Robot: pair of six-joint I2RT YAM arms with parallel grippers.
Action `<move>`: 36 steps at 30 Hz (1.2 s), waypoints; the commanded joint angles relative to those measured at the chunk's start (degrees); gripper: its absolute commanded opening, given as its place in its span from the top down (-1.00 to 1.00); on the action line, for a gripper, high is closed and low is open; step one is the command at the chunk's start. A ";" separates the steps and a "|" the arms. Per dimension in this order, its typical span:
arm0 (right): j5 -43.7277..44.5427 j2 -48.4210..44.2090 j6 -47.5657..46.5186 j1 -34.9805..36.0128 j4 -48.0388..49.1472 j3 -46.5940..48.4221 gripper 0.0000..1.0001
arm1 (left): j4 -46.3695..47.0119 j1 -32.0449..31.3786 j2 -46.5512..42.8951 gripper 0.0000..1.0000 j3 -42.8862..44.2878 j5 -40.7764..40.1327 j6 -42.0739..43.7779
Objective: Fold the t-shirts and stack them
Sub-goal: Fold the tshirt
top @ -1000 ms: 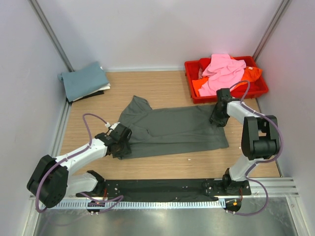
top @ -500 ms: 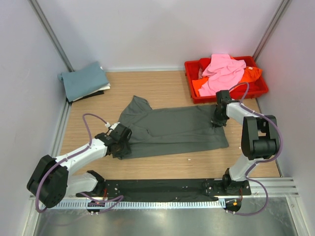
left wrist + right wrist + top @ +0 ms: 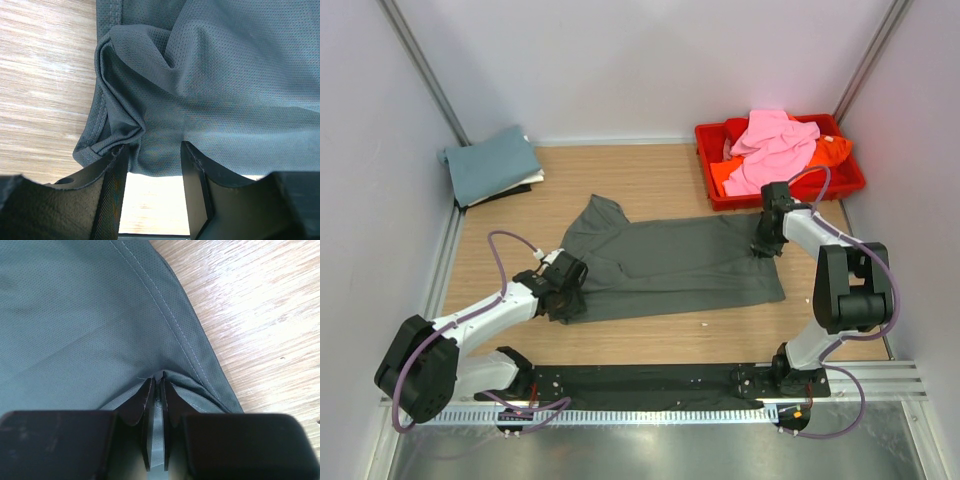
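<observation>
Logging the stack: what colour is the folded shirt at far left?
The folded shirt is dusty teal; top external view.

t-shirts 5 | dark grey t-shirt (image 3: pixel 670 265) 1 | dusty teal t-shirt (image 3: pixel 490 165) 1 | white t-shirt (image 3: pixel 526 180) 1, only its edge shows | pink t-shirt (image 3: pixel 775 145) 1 | orange t-shirt (image 3: pixel 831 151) 1 | red tray (image 3: pixel 704 150) 1 | arms 2: left arm (image 3: pixel 485 315), right arm (image 3: pixel 820 235) | tools 2: left tool (image 3: pixel 150 150), right tool (image 3: pixel 156 385)

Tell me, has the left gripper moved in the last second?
No. The left gripper sits at the same spot on the near-left corner of the dark grey t-shirt, no nearer the table's left rail than before.
</observation>
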 commanded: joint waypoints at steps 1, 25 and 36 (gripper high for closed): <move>0.32 -2.06 -0.37 -0.13 -0.21 0.10 0.71 | 1.41 -0.19 0.44 0.07 -1.40 -0.40 -0.72; -1.88 -0.66 -0.37 -7.16 1.64 0.71 0.85 | 1.41 -0.19 0.70 0.09 -1.14 -0.40 -0.45; 2.60 -7.41 -0.28 -7.07 -2.74 3.17 -0.82 | -8.41 -2.65 -3.95 -0.02 6.23 0.74 0.42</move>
